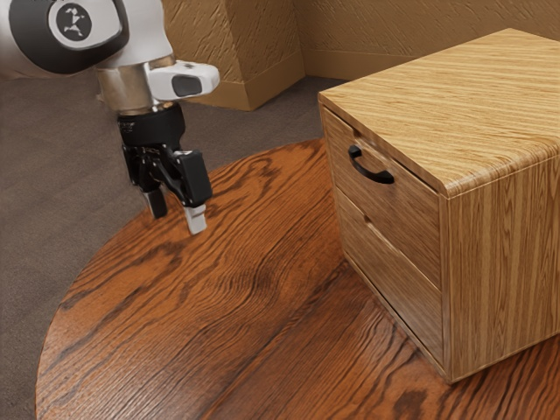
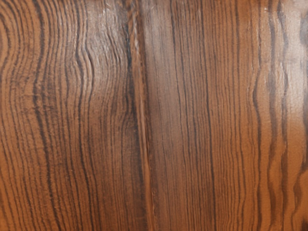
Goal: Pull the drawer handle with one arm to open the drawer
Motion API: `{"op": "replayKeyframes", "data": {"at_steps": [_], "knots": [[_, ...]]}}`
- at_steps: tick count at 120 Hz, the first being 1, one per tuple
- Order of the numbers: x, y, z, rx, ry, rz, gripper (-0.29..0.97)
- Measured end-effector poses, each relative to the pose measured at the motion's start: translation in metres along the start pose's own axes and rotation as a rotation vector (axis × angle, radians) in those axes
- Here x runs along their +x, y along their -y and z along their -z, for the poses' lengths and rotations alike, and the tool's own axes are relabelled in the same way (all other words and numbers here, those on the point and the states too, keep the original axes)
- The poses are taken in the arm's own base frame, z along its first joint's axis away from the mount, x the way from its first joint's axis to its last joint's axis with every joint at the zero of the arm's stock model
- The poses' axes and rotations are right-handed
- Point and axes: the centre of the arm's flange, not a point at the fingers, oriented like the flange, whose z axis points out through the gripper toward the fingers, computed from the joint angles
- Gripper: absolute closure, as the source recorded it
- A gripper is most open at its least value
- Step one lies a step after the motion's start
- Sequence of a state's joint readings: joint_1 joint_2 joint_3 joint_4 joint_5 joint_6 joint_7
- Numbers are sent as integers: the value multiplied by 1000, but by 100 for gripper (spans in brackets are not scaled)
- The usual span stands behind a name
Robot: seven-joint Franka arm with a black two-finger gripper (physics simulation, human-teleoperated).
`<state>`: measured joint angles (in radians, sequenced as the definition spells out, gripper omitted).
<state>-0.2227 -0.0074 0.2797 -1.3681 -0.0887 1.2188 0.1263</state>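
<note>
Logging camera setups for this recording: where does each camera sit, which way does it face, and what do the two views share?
Exterior view: beside the arm and raised, looking down across the round table toward the cabinet and its black handle at the view's right; the arm and open gripper enter from the upper left.
Wrist view: on the hand, facing straight down at the table beneath the gripper.
Shared: the table's dark wood grain.

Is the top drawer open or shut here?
Shut: the top drawer sits flush in the cabinet; the fingers hang apart from its handle.
</note>
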Motion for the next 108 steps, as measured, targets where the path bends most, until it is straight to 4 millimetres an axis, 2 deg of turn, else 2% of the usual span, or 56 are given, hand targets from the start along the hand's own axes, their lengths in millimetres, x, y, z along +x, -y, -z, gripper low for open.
{"op": "replayKeyframes", "data": {"at_steps": [18, 20, 24, 27, 31, 35, 42, 46, 51, 56, 62, 73, 85, 91, 98, 108], "knots": [[8, 24, 19, 15, -151, 6, 2], [-3, 23, 42, 23, -208, -1, 2], [-38, 22, 97, 39, -345, -14, 2], [-68, 36, 127, 41, -425, 7, 3], [-93, 73, 144, 49, -472, 83, 2], [-104, 94, 147, 55, -481, 122, 2], [-102, 100, 143, 55, -465, 114, 2], [-97, 94, 141, 80, -454, 76, 2], [-82, 67, 138, 121, -444, -43, 2], [-65, 27, 134, 160, -432, -211, 2], [-57, -12, 125, 184, -410, -389, 2], [-46, -50, 68, 194, -294, -635, 2], [-58, -72, 24, 226, -269, -836, 2], [-65, -76, 10, 254, -286, -912, 2], [-69, -78, 4, 295, -321, -988, 2], [-65, -86, 4, 361, -385, -1103, 2]]}}
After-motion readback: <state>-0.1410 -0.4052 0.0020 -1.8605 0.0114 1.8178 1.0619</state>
